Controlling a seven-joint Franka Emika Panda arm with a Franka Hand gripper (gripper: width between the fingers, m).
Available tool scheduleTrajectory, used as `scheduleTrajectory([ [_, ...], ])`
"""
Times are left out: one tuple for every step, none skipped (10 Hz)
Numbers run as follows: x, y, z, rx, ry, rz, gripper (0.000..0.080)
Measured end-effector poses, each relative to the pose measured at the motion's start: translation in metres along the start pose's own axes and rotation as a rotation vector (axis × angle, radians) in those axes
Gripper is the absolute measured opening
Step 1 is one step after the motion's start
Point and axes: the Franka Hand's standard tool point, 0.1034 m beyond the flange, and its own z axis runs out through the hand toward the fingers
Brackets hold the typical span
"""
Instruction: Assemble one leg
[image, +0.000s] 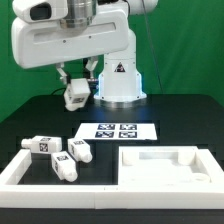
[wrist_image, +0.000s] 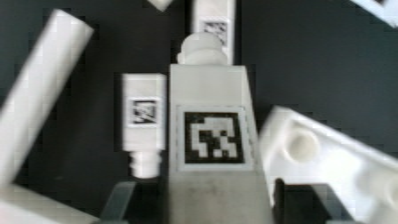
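Observation:
My gripper (image: 75, 82) is shut on one leg (image: 77, 96), a white blocky post with a tag, and holds it in the air above the table's back left. In the wrist view this leg (wrist_image: 210, 110) runs between my dark fingers (wrist_image: 121, 197), tag facing the camera and round peg end pointing away. Three more legs (image: 40, 146) (image: 80, 150) (image: 63, 166) lie on the table at the front left; two of them show under the held one in the wrist view (wrist_image: 143, 115) (wrist_image: 215, 20).
The large white square tray-like piece (image: 165, 178) lies at the front right and shows in the wrist view (wrist_image: 338, 150). The marker board (image: 118, 130) lies in the middle. A white L-shaped fence (image: 18, 170) borders the front left. The robot base (image: 120, 80) stands behind.

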Motion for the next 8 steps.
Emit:
scheduleTrajectory([
  [0.021,-0.016,-0.008,0.034,0.059,0.069,0.0279],
  [0.049,-0.033,-0.024,0.048,0.148,0.104,0.0279],
  [0.062,-0.038,-0.037,0.042,0.204,0.128,0.0279],
  [0.069,-0.035,-0.044,0.017,0.255,0.135,0.0279],
  [0.068,-0.027,-0.042,-0.015,0.329,0.133,0.0279],
  [0.061,-0.029,-0.037,-0.009,0.313,0.142,0.0279],
  [0.062,-0.028,-0.037,-0.011,0.313,0.142,0.0279],
  [0.064,-0.030,-0.036,-0.014,0.317,0.142,0.0279],
])
